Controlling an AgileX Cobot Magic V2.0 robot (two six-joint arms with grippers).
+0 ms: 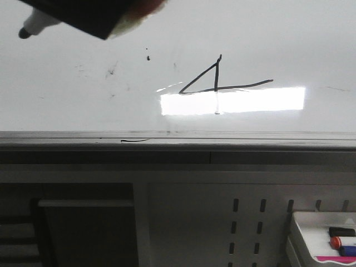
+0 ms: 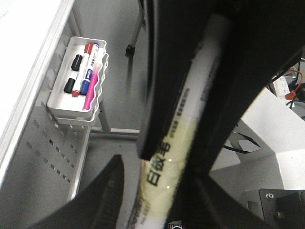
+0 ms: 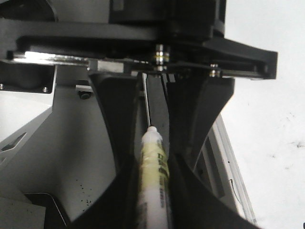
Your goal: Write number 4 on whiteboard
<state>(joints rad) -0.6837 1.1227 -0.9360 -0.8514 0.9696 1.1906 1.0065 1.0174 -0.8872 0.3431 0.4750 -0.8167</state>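
Number 4 (image 1: pixel 218 83) on whiteboard (image 1: pixel 67 105), marker (image 1: pixel 36 24) well apart in fingers

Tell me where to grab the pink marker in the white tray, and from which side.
Grip the pink marker around the middle of its barrel, coming in through the tray's open top. It lies lengthwise against the wavy outer wall, with another marker close beside it, so a sideways approach looks blocked.
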